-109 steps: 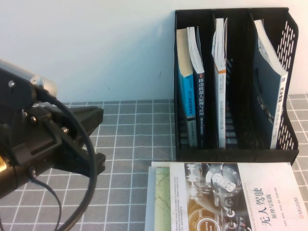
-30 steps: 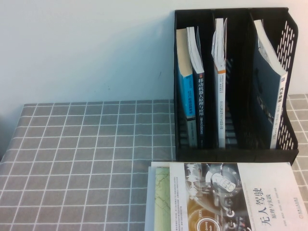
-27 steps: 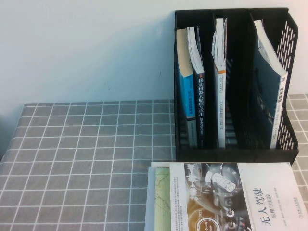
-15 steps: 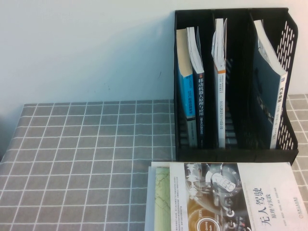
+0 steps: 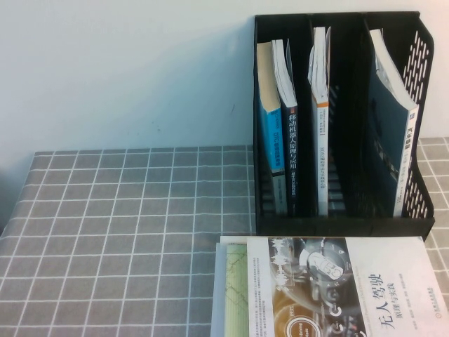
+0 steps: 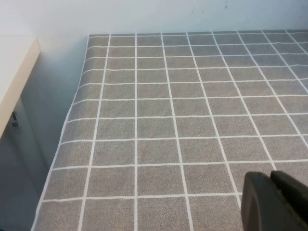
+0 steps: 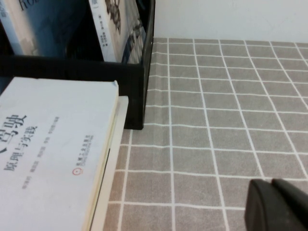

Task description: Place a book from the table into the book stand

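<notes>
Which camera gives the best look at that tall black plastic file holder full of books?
The high view: the black plastic book stand shows whole, all three slots. The right wrist view catches only a lower corner; the left wrist view shows none.

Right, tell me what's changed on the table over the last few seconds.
The left arm, earlier filling the high view's left side, has withdrawn from it; the left end effector hangs shut over the table. The right end effector, shut, is beside the book stand. The stand's books and the white-covered book lying in front stayed put.
</notes>
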`<state>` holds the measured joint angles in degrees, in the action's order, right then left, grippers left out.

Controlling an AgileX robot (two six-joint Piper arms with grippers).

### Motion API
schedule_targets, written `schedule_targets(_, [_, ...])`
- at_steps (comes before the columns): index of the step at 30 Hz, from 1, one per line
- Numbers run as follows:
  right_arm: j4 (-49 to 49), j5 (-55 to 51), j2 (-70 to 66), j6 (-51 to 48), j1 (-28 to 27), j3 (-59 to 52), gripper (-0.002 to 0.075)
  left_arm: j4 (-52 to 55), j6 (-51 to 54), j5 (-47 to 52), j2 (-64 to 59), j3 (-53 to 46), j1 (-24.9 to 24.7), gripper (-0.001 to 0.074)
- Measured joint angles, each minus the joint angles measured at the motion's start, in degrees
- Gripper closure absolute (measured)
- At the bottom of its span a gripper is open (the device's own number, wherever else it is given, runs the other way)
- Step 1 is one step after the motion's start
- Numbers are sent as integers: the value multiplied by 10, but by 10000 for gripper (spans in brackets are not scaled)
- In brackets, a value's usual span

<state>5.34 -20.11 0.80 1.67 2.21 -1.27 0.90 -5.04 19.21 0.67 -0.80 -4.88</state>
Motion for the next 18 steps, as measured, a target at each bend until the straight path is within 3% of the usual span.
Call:
schedule_targets(6, [0, 0, 0, 0, 0, 0, 729, -9, 0, 0, 0, 0, 0, 735])
schedule_targets(12, [0, -2, 0, 0, 0, 0, 729, -125, 1, 0, 0, 0, 0, 735])
schedule_targets(18, [0, -2, 0, 0, 0, 0, 729, -130, 58, 0, 0, 0, 0, 735])
